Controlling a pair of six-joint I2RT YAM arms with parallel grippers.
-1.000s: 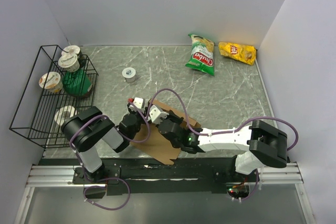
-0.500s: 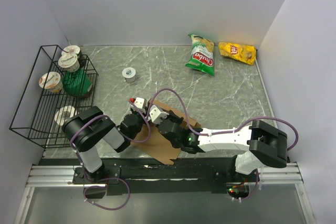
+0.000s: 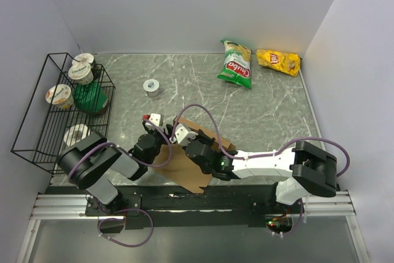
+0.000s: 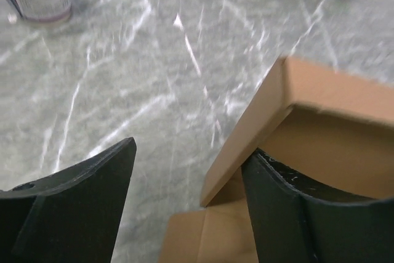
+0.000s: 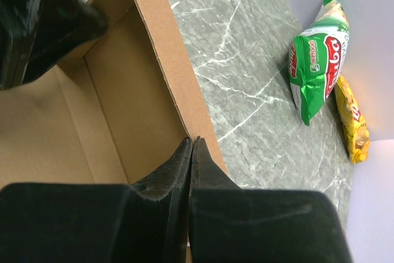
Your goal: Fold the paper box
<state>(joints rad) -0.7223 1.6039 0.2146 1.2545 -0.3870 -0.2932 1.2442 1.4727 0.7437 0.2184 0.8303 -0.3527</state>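
I work on a grey, white-veined marble table (image 3: 271, 109) shut in by pale room walls (image 3: 184, 4). The paper box (image 3: 188, 173), bare brown corrugated card with sides raised and top open, lies at the near edge between my arms. My left claw (image 4: 191, 155) gapes wide astride one side, and my right claw (image 5: 191, 143) is clenched tight at another side's rim.

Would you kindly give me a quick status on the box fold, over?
Left gripper open around paper box raised flap. Right gripper shut, tips at box wall. Green snack bag far back, no obstruction.
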